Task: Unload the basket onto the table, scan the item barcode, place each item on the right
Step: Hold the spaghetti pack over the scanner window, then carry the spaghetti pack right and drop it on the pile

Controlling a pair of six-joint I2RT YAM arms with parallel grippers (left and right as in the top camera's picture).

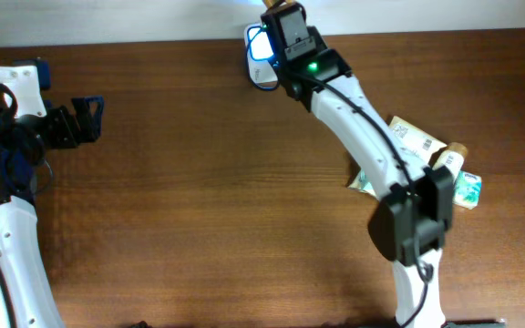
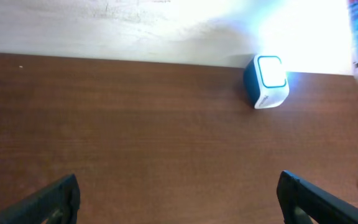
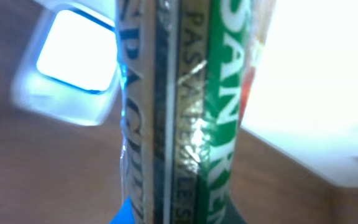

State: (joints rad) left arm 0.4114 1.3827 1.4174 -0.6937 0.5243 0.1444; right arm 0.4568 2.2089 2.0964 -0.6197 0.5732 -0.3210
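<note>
The right pincer (image 1: 285, 27) is clenched on a spaghetti packet (image 3: 179, 112), and I have it stretched to the far edge of the table (image 1: 199, 182). There the scanner (image 1: 261, 50) stands just beside it, on its left side. In the right wrist view the packet fills the middle. Its long axis runs straight away from the wrist, in line with the fingers, and the lettering runs along this same axis. The scanner (image 3: 67, 81) shows to the left of the packet and a little behind it, with its window lit. I see only printed words on the face turned to the camera, and no barcode, so I cannot tell which side carries it. I judge that the next move depends on this. The packet must go a little to the left, or roll about its long axis, until the code looks into the lit window. The left pincer (image 1: 80, 120) is released, with jaws wide, and waits well apart at the left side. The right arm is clearly the nearer one. Some other packets (image 1: 417, 146) lie on the right, partly under that arm.
</note>
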